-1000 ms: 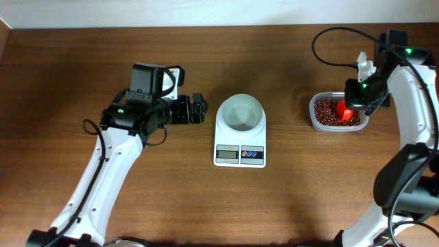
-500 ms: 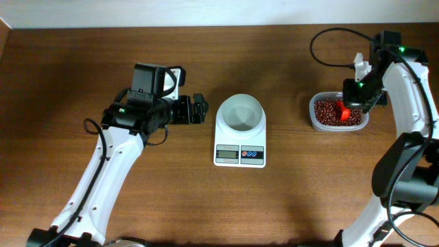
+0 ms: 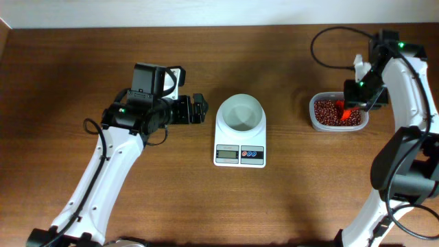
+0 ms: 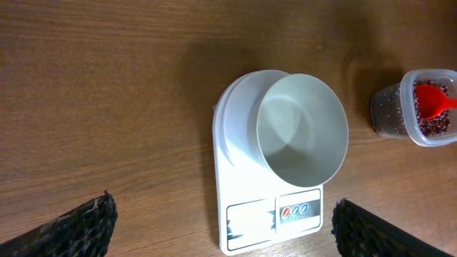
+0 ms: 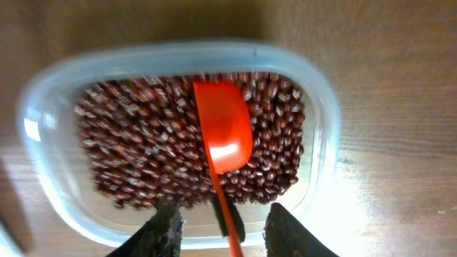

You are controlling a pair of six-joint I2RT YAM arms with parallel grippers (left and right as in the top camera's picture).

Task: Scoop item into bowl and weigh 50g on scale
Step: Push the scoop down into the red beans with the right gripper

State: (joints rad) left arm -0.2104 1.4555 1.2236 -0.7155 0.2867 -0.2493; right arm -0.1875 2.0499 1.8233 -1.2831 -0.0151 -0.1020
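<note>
The reddish-brown beans (image 3: 326, 114) fill a clear plastic container (image 3: 313, 122) at the right. My right gripper (image 3: 352, 101) is over it, opening around the handle of a red scoop (image 3: 341, 108). In the right wrist view the scoop's bowl (image 5: 223, 135) is empty and sits on the beans (image 5: 143, 143), with the handle running down between my fingers (image 5: 225, 230). The white bowl (image 3: 240, 112) is empty and stands on the white scale (image 3: 239, 155) at the middle. My left gripper (image 3: 199, 108) is open and empty just left of the scale. The left wrist view shows the bowl (image 4: 301, 128) and the scale (image 4: 271, 218).
The container's rim (image 5: 43, 164) surrounds the beans on all sides. A black cable (image 3: 329, 41) loops above the container at the back right. Bare wooden table (image 3: 171, 192) lies in front of the scale.
My right gripper has shifted slightly left over the beans. The left arm, bowl and scale have not moved.
</note>
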